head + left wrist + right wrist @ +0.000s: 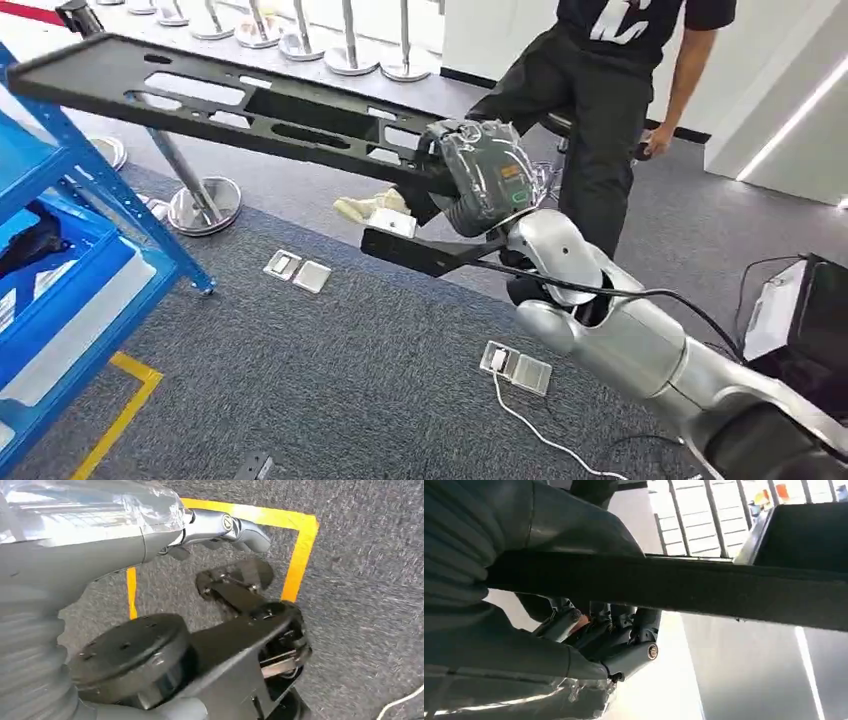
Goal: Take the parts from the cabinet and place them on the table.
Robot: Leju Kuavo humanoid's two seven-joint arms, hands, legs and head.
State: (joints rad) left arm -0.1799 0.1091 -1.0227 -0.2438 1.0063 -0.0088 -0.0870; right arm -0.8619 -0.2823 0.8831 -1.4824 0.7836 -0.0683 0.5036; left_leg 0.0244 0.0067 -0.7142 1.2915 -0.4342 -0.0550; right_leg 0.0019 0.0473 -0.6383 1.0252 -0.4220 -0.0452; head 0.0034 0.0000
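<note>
Right arm (640, 340): seen in the head view, entering from the lower right of the frame, silver, with a black cable run along it.
Right hand (480, 175): at frame centre, wrapped in clear film, closed around the part near the part's lower end.
Part (250, 105): a long flat black panel with cut-out slots, held off the floor, stretched from the upper left of the frame down to the centre.
Cabinet (70, 270): blue shelving at the left edge, well apart from the part's held end.
Person (600, 90): seated at upper centre-right, in dark clothes, behind the hand.
Floor (350, 380): grey carpet with metal floor boxes, a yellow tape line at lower left, barrier posts along the top.
Left hand (220, 527): seen in the left wrist view at upper centre, fingers curled in, nothing held, above carpet with a yellow tape corner.
Right wrist view, hand (609, 640): fingers hooked under the dark bar (724, 592) of the part, which crosses the frame from left to right.
</note>
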